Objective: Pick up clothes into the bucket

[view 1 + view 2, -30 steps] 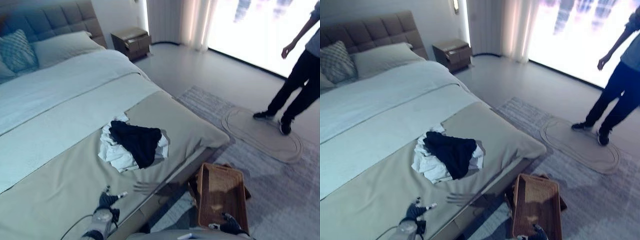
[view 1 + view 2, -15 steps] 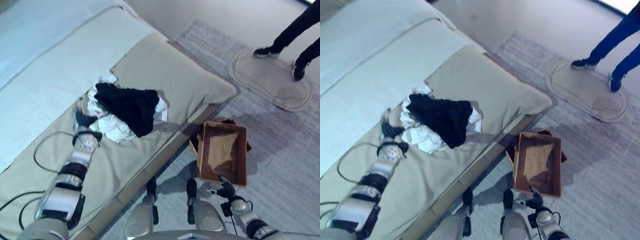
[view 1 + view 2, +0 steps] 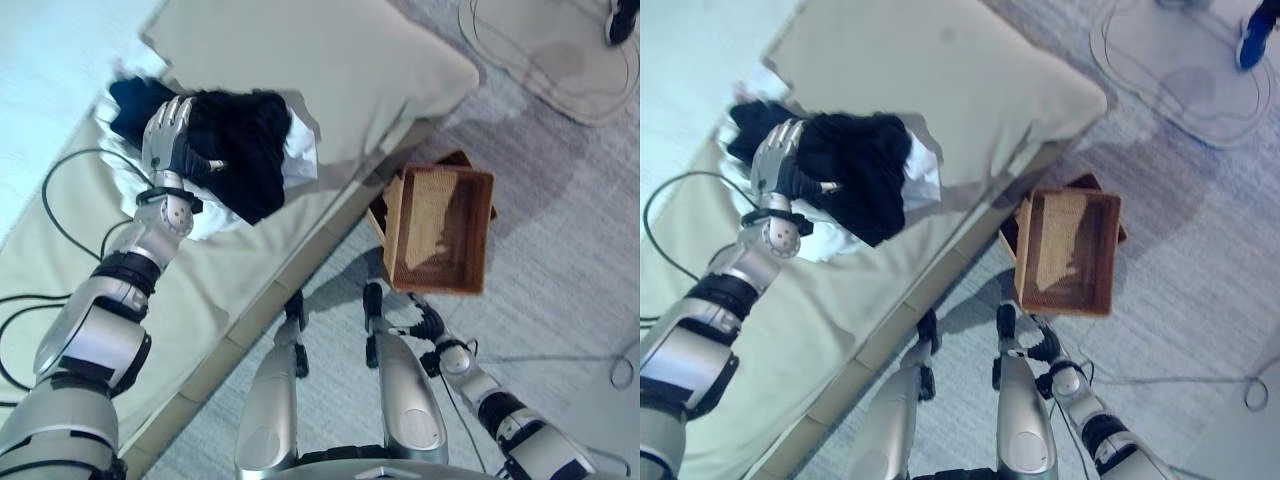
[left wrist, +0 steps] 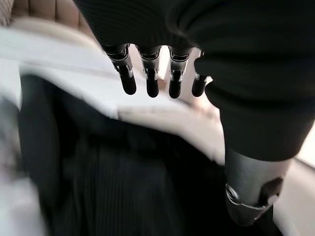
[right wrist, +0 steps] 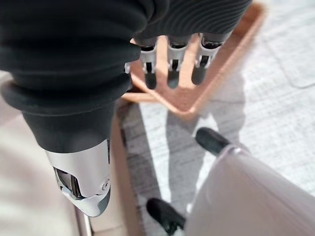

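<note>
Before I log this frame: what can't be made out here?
- Left hand contact with the dark garment: left wrist view blurred.
- White clothes: mostly under the dark garment.
- Person: cut off by the frame edge, one shoe visible.

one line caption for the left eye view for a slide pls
Open left hand over the black garment and white clothes on the beige bed; brown woven basket on the floor.

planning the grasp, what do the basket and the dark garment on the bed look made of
The basket looks like woven wicker or rattan: matte tan-brown, with a fine weave on its floor. The dark garment looks like soft black fabric, matte and crumpled in folds; the left wrist view hints at fine ribbing, possibly knit.
</note>
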